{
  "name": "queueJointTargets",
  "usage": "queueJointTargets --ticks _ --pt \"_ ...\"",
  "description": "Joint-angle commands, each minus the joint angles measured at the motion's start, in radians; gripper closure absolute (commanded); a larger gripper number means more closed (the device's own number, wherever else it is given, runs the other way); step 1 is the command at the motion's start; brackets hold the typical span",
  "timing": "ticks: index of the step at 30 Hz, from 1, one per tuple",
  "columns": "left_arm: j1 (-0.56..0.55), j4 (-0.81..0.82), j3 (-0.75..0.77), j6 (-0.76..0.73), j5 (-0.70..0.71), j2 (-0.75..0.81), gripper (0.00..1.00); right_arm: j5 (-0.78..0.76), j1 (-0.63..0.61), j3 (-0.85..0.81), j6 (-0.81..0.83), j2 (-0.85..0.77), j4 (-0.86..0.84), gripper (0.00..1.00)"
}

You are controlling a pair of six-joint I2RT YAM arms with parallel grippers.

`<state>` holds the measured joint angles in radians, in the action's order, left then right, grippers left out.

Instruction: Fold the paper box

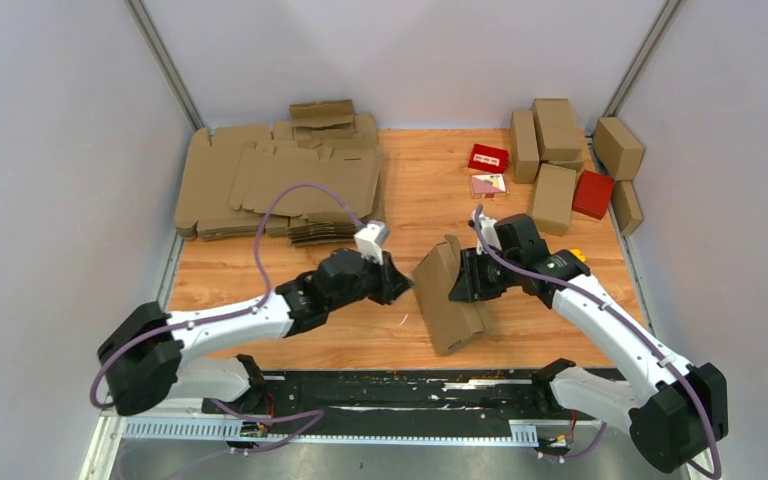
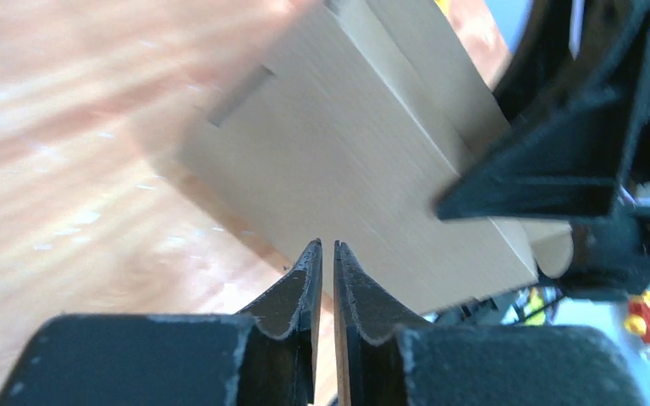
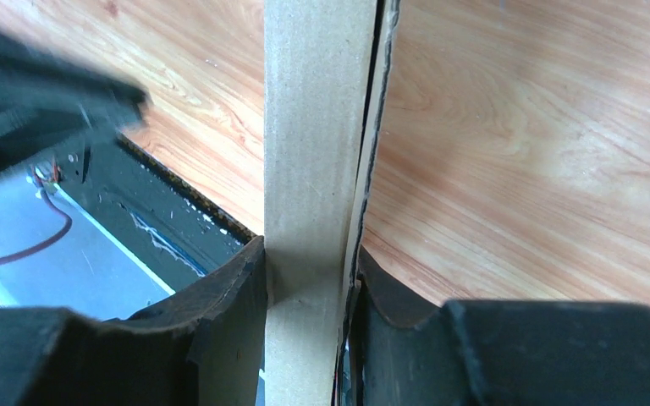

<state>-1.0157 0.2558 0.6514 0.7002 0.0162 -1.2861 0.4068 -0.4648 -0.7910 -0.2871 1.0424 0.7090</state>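
- Brown cardboard, partly folded: the paper box stands on edge on the wooden surface, leaning, directly between the two sets of fingers.
- The right fingers pinch the box across its narrow side, one finger on each broad face. In the right wrist view a thin layer lies against the right-hand finger.
- The left fingers are almost pressed together. Only a thin slit separates them, and nothing is in it; the surface shows through.
- From the left fingers the box lies straight ahead of the tips, with its broad face turned toward them. It looks just beyond the tips and apart from them, though the blur makes contact hard to rule out. A slot cut in that face sits up and to the left of the tips.
- In the top view the box's long axis runs from far to near, across the line joining the two sets of fingers, so each meets it broadside.
- The right fingers are already on the box; the left are free and just beside it. The coming fold therefore probably falls to the left fingers, pressing a face or flap while the right braces.
- Held across its narrow side, the box could pivot under an off-centre push.
- The flat blanks and the finished boxes lie well apart, beyond both sets of fingers.
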Motion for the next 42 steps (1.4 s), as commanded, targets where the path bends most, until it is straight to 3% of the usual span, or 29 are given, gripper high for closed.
queueJointTargets --ticks 1,2,6,8,11,17,25,34,42 --pt "0.153 -0.039 -0.083 -0.049 -0.038 0.150 0.81 -0.058 -0.075 -0.118 0.093 0.045 0.067 0.74" --pt "0.186 -0.040 -0.097 -0.060 -0.057 0.176 0.77 -0.077 -0.102 -0.142 0.107 0.062 0.086 0.74" --pt "0.270 -0.043 -0.108 -0.139 -0.114 0.251 0.45 -0.133 -0.213 -0.243 0.155 0.158 0.151 0.73" --pt "0.299 -0.030 -0.106 -0.193 -0.141 0.273 0.36 -0.165 -0.261 -0.295 0.181 0.210 0.186 0.72" --pt "0.356 0.042 -0.125 -0.244 -0.234 0.284 0.28 -0.197 -0.316 -0.350 0.218 0.267 0.211 0.71" --pt "0.439 0.255 -0.162 -0.215 -0.410 0.235 0.22 -0.216 -0.363 -0.372 0.278 0.316 0.208 0.69" --pt "0.439 0.303 -0.156 -0.265 -0.488 0.190 0.30 -0.208 -0.372 -0.367 0.284 0.327 0.193 0.69" --pt "0.439 0.335 -0.123 -0.271 -0.593 0.092 0.54 -0.207 -0.395 -0.398 0.283 0.366 0.204 0.69" --pt "0.439 0.274 -0.102 -0.305 -0.553 0.085 0.58 -0.209 -0.414 -0.412 0.283 0.389 0.208 0.69"
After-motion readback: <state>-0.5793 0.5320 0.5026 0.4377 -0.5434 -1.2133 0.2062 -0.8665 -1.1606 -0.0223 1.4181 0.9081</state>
